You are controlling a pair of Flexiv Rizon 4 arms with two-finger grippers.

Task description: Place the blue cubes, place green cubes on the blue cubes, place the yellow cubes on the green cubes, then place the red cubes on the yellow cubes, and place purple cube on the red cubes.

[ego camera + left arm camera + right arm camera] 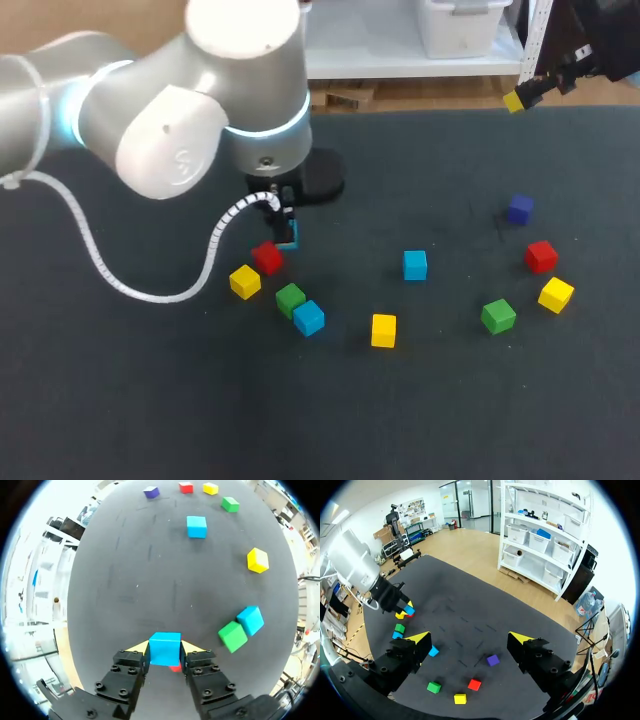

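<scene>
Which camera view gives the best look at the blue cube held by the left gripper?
The left wrist view: the blue cube sits large between the left gripper's yellow fingers, both touching its sides. In the head view only a sliver shows beneath the left arm. In the right wrist view it is tiny and far off.

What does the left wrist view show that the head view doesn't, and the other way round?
Only the left wrist view: the left gripper with its two yellow tips pressed on opposite sides of the held blue cube.
Only the head view: the left arm, whose bulk hides those fingers, and a yellow cube beside the red cube.
Both: the held blue cube, the red cube close by it, the green cube and second blue cube side by side, and the purple cube farther off.
</scene>
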